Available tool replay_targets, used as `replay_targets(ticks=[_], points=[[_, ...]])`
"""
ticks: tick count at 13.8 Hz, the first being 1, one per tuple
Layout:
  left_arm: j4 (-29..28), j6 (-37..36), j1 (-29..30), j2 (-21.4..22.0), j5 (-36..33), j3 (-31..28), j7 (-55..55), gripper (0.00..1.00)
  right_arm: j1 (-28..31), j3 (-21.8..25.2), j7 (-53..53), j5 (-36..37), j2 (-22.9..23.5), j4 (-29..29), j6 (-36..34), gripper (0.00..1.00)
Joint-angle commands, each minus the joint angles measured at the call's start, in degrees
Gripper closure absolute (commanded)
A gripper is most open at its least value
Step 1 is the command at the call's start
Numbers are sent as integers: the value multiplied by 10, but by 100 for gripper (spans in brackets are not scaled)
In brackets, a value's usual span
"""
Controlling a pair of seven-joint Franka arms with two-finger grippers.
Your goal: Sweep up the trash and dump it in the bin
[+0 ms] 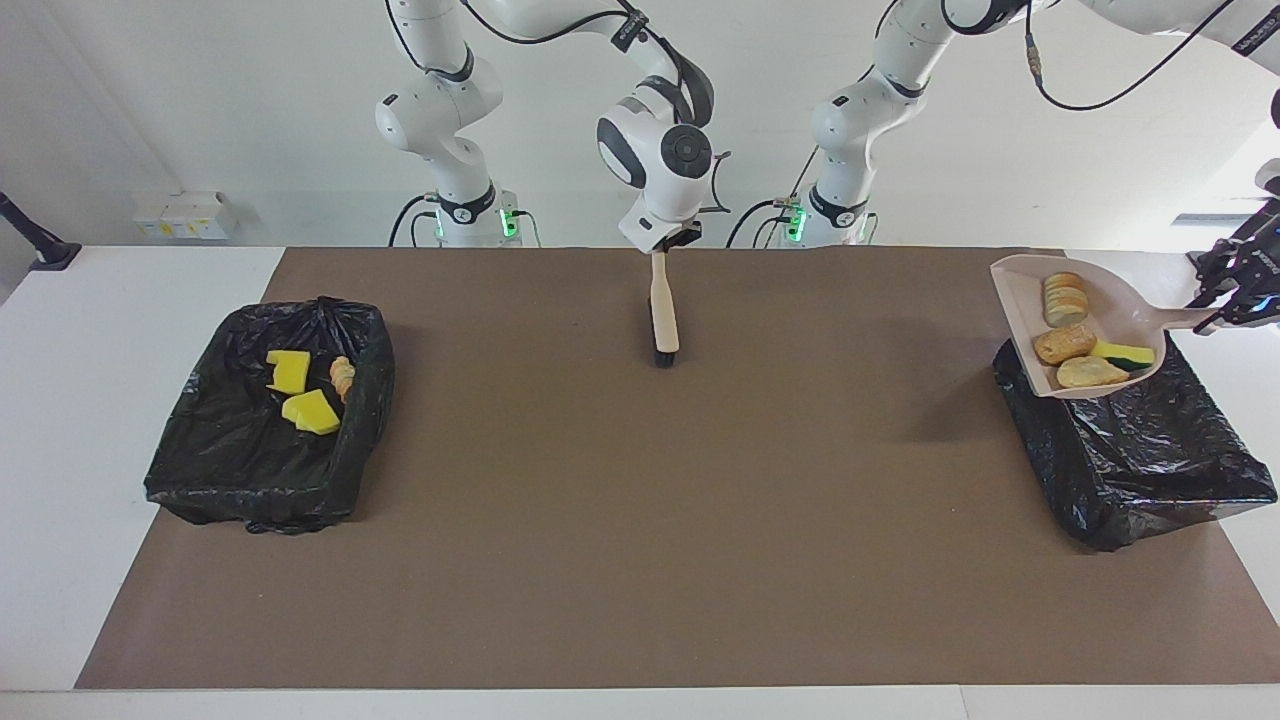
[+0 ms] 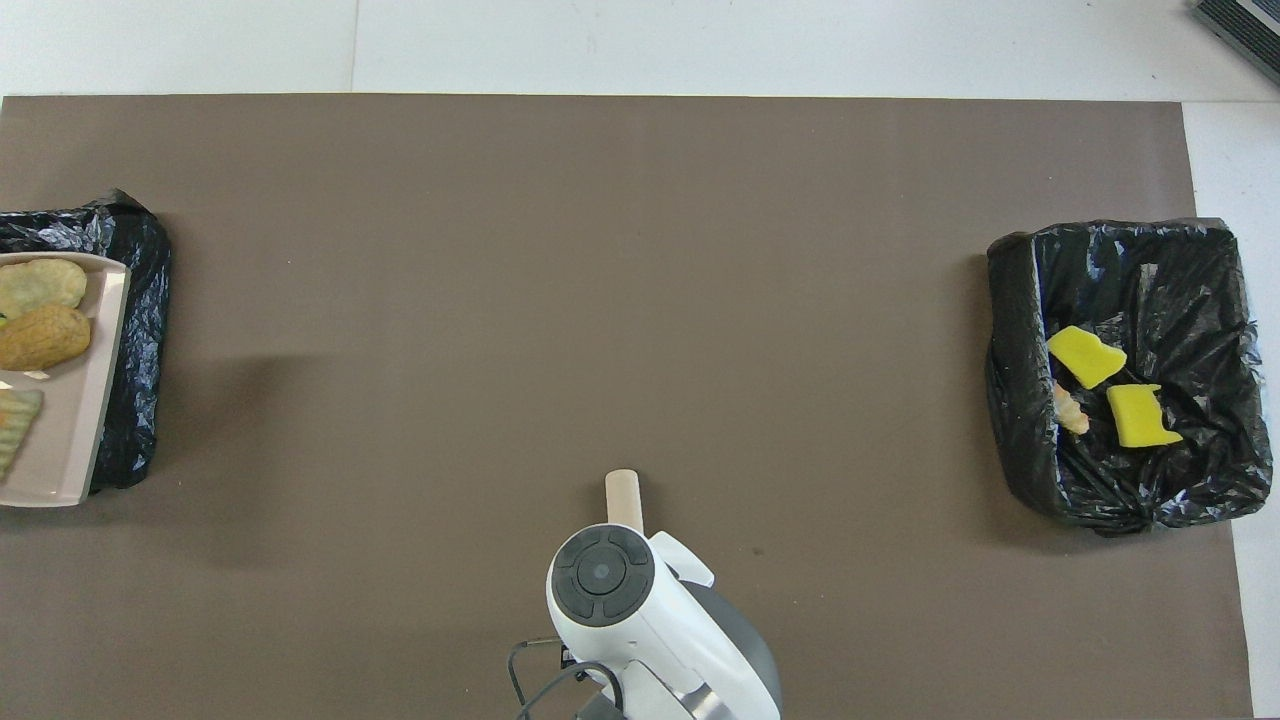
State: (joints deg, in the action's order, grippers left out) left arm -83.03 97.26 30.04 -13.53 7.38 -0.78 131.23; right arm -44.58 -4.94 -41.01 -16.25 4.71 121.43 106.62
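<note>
Your left gripper (image 1: 1232,292) clamps the beige plastic dustpan (image 1: 1020,300) by its handle, holding the bread and sponge scraps (image 1: 1066,343) over the black-lined bin (image 1: 1140,450) for tipping. Your right gripper (image 1: 668,243) holds the wooden-handled brush (image 1: 663,312) clear.

Dustpan (image 2: 75,440) cropped at overhead edge, its sponge perhaps hidden; left gripper (image 1: 1240,285) outside that view.

Robot lab: two white arms (image 1: 660,150) bolted at bare table (image 1: 100,330), brown mat (image 1: 640,500), plain white wall.
</note>
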Motion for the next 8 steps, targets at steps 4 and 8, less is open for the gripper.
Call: replay_targets(ticks=[4,8], points=[[19,115,-9,-12,-109,-2,3,100,19,-2,4,4,-16,16,31,0],[-12,187,-45,-7,-275,-1,-118,100,66,3,-14,-23,-22,-43,11,0]])
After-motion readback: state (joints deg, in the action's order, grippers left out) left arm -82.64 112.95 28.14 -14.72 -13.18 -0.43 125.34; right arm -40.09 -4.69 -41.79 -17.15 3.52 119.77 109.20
